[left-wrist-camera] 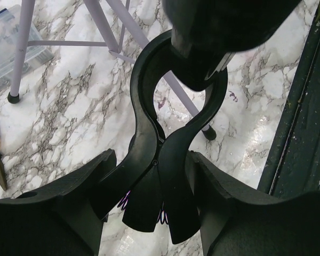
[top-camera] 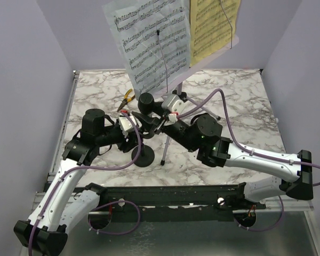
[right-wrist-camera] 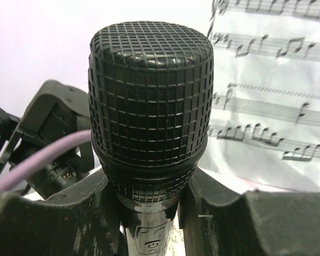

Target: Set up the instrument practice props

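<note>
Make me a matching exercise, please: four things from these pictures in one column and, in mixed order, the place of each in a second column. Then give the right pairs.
Things
1. microphone
2. black clip
3. pliers
4. yellow page

Places
A. lying on the marble table
B. in the left gripper
C. up on the lilac music stand
D. in the right gripper

Right pairs: 1-D, 2-B, 3-A, 4-C.
</note>
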### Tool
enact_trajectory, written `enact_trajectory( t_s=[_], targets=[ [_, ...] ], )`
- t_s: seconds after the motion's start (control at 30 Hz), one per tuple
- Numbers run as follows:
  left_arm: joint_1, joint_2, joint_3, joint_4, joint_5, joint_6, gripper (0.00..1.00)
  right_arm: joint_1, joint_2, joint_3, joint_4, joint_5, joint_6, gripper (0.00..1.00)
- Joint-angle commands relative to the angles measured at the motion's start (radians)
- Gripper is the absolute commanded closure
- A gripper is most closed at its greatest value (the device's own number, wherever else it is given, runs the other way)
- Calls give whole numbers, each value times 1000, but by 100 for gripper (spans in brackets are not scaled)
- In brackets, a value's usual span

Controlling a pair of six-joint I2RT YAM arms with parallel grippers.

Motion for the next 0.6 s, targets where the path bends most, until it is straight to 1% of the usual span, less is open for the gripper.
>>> enact_trajectory(
  t_s=[0.0,0.07,0.3,0.47,0.57],
  targets=[
    [2,-35,-26,34,67,-1,95,-5,22,-48,99,-42,-58,100],
    [2,-42,-32,36,73,0,100,-4,36,-61,96,-31,-79,100],
    [2,-39,-44,48,104,-10,100,-5,39,-179,162,-39,-118,100],
    [2,-37,-45,53,118,-19,100,-5,22,-250,154,-79,-123,100],
    [1,-31,-42,54,125,-33,100,-4,-1,-283,148,-111,-97,100]
  ],
)
